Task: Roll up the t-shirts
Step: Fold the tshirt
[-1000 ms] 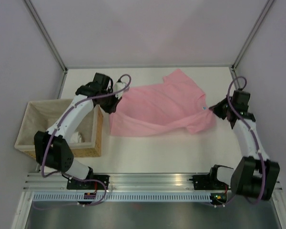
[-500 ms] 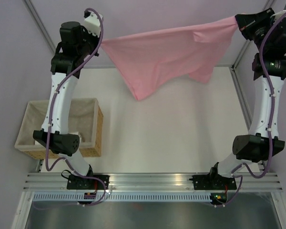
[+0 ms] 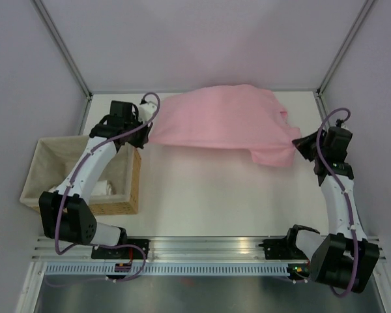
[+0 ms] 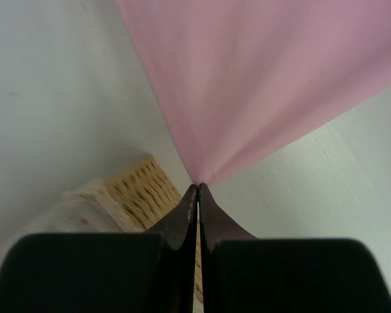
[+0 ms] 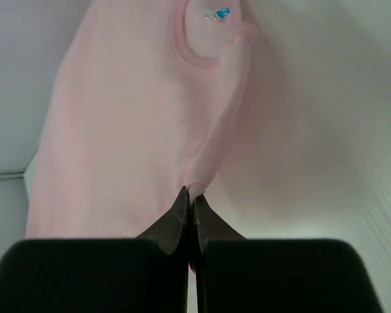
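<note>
T-shirt (image 3: 221,120), pink: judged soft, light, limp; best taken at edges; pinched at nine o'clock by left jaws, three o'clock by right jaws.

T-shirt (image 3: 221,120) — right of basket (image 3: 117,203)

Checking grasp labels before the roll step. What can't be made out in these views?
Top view: left arm covers most of the basket; white item inside unidentifiable.
Top view: pinch points on the t-shirt hidden by the arms themselves; only wrist views show left gripper and right gripper shut on it.
Right wrist: neck label print too small to read.
Left wrist: t-shirt runs off frame; pinched part unclear.
</note>
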